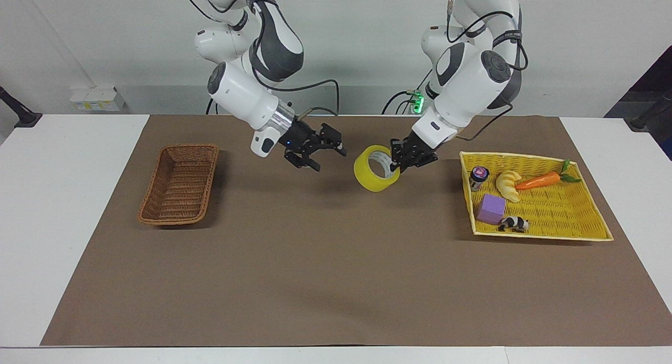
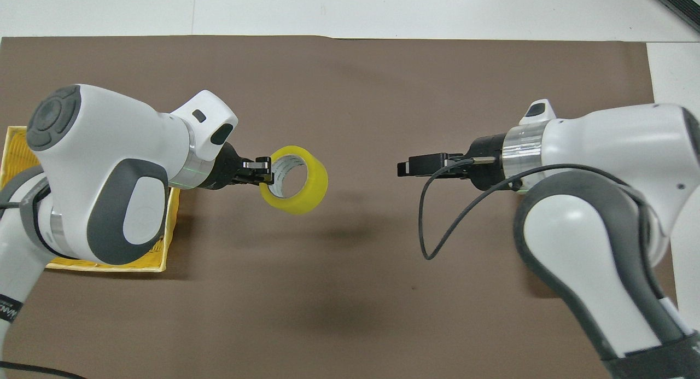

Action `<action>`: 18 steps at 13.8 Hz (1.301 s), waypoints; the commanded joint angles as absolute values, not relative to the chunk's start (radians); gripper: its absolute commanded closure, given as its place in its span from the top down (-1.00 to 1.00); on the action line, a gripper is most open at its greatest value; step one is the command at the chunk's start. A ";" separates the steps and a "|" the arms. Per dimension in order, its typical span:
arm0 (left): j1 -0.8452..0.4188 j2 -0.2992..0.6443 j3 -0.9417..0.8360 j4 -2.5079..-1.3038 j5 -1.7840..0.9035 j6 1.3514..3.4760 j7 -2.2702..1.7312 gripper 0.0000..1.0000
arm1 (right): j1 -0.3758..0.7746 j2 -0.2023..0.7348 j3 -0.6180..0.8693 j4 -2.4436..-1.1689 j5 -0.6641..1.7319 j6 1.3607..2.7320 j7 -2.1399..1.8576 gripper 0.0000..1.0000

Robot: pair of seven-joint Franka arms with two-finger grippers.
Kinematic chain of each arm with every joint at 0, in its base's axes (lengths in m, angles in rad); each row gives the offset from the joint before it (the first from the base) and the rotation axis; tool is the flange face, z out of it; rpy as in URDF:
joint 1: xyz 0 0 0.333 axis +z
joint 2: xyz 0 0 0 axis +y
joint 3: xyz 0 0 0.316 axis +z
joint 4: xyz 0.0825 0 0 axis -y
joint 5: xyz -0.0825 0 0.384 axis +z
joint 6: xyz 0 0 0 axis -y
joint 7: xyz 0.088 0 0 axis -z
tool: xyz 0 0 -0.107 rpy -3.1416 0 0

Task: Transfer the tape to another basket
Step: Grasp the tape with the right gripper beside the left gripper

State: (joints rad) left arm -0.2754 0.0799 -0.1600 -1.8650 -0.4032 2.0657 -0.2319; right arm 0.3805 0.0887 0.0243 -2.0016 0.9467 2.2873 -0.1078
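The tape (image 1: 367, 178), a yellow roll with a white core, hangs in the air over the middle of the brown mat, its hole turned sideways. My left gripper (image 1: 395, 167) is shut on the roll's wall, one finger inside the core; from above the left gripper (image 2: 268, 174) pinches the tape (image 2: 313, 190) at its rim. My right gripper (image 1: 329, 155) hovers open and empty a short gap from the roll, pointing at it, and the right gripper (image 2: 404, 167) faces the roll across bare mat. The brown wicker basket (image 1: 179, 184) sits empty at the right arm's end.
The wide yellow basket (image 1: 556, 217) at the left arm's end holds a carrot (image 1: 538, 181), a croissant (image 1: 508, 185), a purple block (image 1: 491, 208), a small jar (image 1: 478, 176) and a black-and-white toy animal (image 1: 513, 225). My right arm covers the brown basket from above.
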 commanded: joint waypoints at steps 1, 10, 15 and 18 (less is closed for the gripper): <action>-0.301 0.057 -0.144 -1.878 -0.423 2.091 -0.253 -1.00 | 0.382 0.097 0.021 -2.006 1.020 2.324 -0.141 1.00; -0.316 0.064 -0.144 -1.871 -0.422 2.105 -0.244 -1.00 | 0.485 0.114 0.021 -2.011 1.120 2.473 -0.117 0.66; -0.328 0.064 -0.144 -1.870 -0.422 2.111 -0.247 -1.00 | 0.492 0.127 0.021 -1.988 1.118 2.479 -0.019 -1.00; -0.334 0.064 -0.144 -1.870 -0.422 2.111 -0.253 -1.00 | 0.485 0.135 0.021 -1.977 1.117 2.477 -0.002 -1.00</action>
